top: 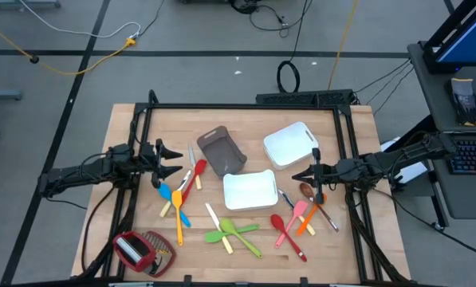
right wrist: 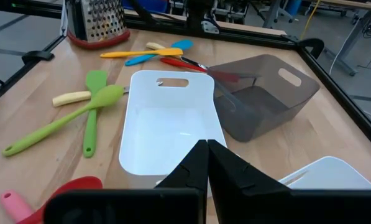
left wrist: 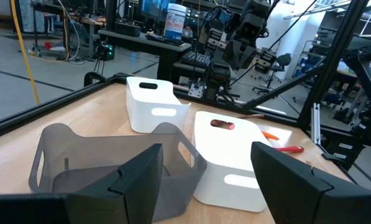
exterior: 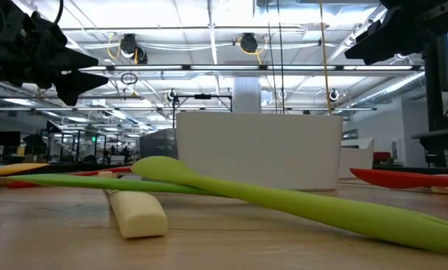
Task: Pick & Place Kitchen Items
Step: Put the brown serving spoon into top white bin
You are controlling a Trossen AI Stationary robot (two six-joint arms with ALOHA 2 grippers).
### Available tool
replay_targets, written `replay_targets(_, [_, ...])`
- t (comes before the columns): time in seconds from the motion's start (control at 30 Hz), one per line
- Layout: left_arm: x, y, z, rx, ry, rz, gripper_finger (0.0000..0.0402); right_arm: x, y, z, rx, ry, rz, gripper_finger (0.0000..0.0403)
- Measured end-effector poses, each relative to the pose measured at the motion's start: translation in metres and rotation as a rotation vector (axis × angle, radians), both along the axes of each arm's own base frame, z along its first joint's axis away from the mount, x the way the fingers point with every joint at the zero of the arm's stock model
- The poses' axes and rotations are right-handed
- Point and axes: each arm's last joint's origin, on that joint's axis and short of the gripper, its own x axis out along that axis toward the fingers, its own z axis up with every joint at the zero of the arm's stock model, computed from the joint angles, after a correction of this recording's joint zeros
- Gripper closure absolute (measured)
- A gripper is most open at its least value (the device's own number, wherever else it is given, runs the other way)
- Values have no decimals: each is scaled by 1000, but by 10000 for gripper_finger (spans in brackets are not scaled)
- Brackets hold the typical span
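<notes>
Small utensils lie flat on the wooden table in three groups. Blue, red and yellow spoons with a pale-handled knife (top: 182,190) lie near the left. A green spoon and spatula (top: 236,231) lie in the middle, near the front edge. Red, pink, orange and brown ones (top: 300,214) lie on the right. My left gripper (top: 178,161) hovers open above the left group, pointing toward the grey tray (left wrist: 110,168). My right gripper (top: 295,176) is shut, raised above the table beside the near white tray (right wrist: 166,121), and holds nothing.
A grey-brown tray (top: 222,150) and two white trays (top: 291,145) (top: 249,191) stand mid-table between the arms. A red-and-silver grater (top: 142,249) lies at the near left corner. A black frame (top: 245,108) runs around the tabletop. Bare wood shows along the far edge.
</notes>
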Motion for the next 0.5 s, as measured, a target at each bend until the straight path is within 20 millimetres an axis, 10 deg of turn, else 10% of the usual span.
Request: replay_targets(0.5, [0, 0, 0, 0, 0, 0, 151, -10, 8, -17, 633, 307, -5, 399])
